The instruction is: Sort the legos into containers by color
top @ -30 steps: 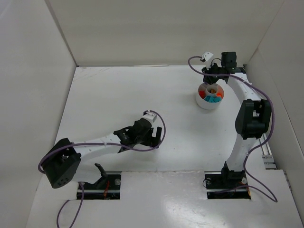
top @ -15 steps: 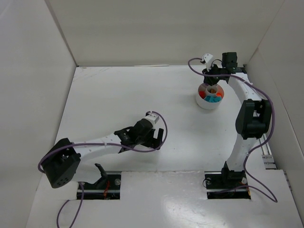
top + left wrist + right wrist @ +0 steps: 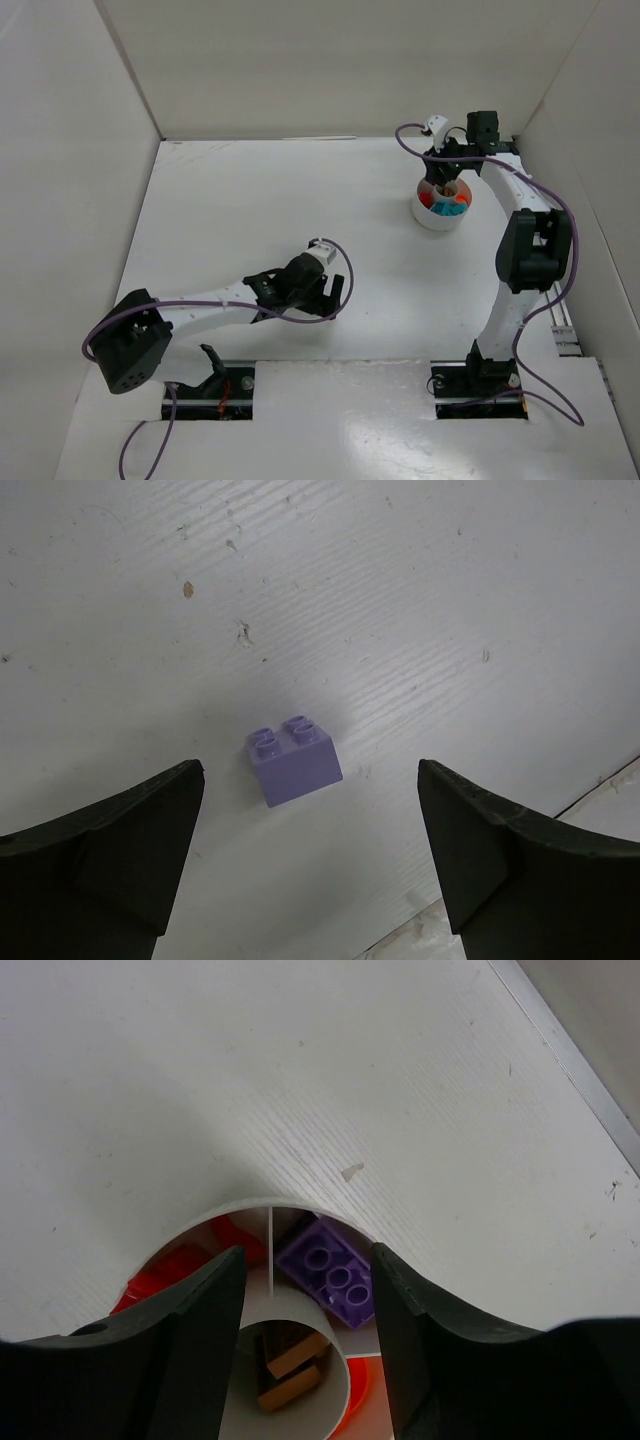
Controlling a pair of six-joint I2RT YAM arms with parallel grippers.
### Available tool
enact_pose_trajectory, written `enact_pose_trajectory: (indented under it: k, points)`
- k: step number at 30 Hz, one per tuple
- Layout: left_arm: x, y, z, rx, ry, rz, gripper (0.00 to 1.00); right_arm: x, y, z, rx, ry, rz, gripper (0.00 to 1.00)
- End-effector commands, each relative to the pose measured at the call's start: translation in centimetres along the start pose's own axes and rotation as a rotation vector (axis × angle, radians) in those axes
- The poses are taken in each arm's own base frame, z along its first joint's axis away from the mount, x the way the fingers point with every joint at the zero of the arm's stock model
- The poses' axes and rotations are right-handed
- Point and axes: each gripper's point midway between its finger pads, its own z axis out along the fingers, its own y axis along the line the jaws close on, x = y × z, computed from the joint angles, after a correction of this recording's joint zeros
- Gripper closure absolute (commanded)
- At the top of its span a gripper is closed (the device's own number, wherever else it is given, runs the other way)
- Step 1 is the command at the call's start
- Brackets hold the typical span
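White tabletop (image 3: 230, 200) and white walls frame the scene, with 2 arms at work well apart from each other.

At the far right, the right hand (image 3: 446, 175) hangs directly over the round dish (image 3: 425, 215). Its fingers have spread over the last second and now stand apart. In the right wrist view a purple lego (image 3: 328, 1270) lies tilted inside 1 wedge of the dish, between the fingers and against the divider wall. It looks released rather than gripped, though whether it brushes the finger on the right of that view cannot be told. Red legos (image 3: 185, 1260) fill the neighbouring wedge, brown ones (image 3: 292, 1365) sit in the middle cup, and teal ones (image 3: 452, 209) show in the top view. That drop appears to settle 1 more piece by colour.

Nearer the bases, the left hand (image 3: 328, 293) has crept a little toward the near edge and its fingers have drawn in slightly, yet they are wide apart and hold nothing. The left wrist view shows a second purple lego (image 3: 295, 761) standing studs-up on the tabletop, between the 2 fingers and touching neither. It is the only loose piece visible, so the likely remaining work is to close on it and carry it to the purple wedge.
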Motion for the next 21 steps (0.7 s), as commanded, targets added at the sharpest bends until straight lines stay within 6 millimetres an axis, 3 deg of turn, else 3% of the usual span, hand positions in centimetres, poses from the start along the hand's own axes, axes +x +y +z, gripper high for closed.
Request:
enact_pose_trajectory:
  k: [1, 7, 12, 18, 21]
  points:
    - [-1.0, -1.2, -0.3, 0.027, -0.018, -0.015, 0.15, -1.8, -0.6, -2.0, 0.033, -0.033, -0.025, 0.42]
    - [-0.3, -1.3, -0.4, 0.007, -0.007, -0.012, 0.20, -3.7, -1.3, -4.6, 0.105, -0.092, -0.024, 0.39]
    - [0.4, -1.0, 0.0, -0.028, 0.007, -0.012, 0.32, -5.5, -1.0, -7.3, 0.154, -0.186, -0.010, 0.39]
    - [0.5, -0.4, 0.2, -0.077, -0.004, -0.044, 0.50, -7.1, 2.1, -11.1, 0.168, -0.313, 0.002, 0.38]
    - [0.5, 0.3, 0.3, -0.121, -0.013, -0.059, 0.58, -6.9, 3.8, -12.6, 0.169, -0.341, 0.017, 0.38]
